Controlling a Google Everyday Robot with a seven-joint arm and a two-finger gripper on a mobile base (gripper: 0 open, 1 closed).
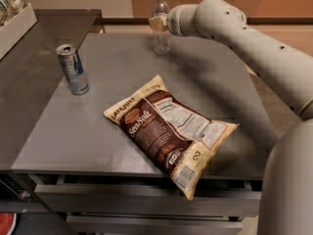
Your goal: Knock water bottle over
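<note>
The water bottle (161, 42) is a small clear ribbed bottle with a white cap. It stands upright near the far edge of the grey metal table (215, 77). My gripper (157, 23) has a cream-coloured tip and reaches in from the right on a long white arm. It is level with the bottle's upper half and overlaps the bottle's left side in the camera view. I cannot tell whether it touches the bottle. A silver-blue drink can (72, 68) stands upright at the table's left side.
A brown and cream snack bag (168, 131) lies flat in the middle front of the table. A white tray (17, 26) with packets sits on the adjoining surface at the far left. The arm's white base (288, 180) fills the right foreground.
</note>
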